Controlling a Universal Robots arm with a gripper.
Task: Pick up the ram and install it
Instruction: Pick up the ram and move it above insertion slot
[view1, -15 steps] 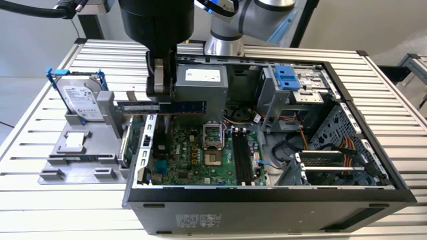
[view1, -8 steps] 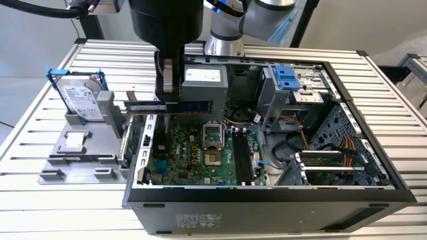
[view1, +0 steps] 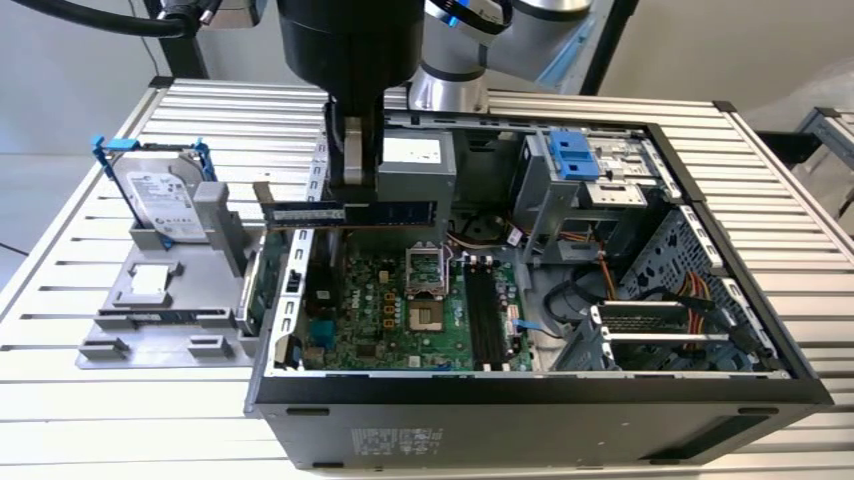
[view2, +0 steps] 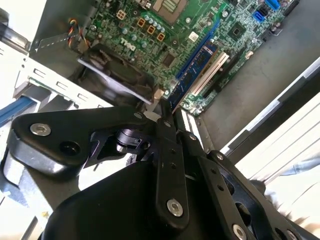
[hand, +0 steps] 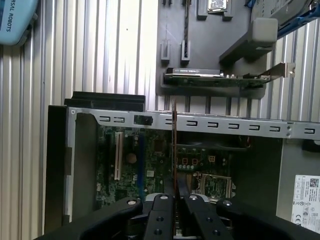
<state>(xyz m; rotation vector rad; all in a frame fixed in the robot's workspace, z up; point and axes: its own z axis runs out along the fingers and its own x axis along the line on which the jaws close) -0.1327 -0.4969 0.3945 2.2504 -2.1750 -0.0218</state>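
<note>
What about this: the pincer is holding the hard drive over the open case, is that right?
No. The pincer holds the ram, not the hard drive, over the open case. The exterior view shows it; the hard drive stands in a grey holder outside the case.

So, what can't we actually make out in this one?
Ram chips and label: first wrist view, seen edge-on in the gripper.
Memory slots, latch positions: exterior view, too small.
Hard drive: first wrist view, cut off by the edge.
</note>
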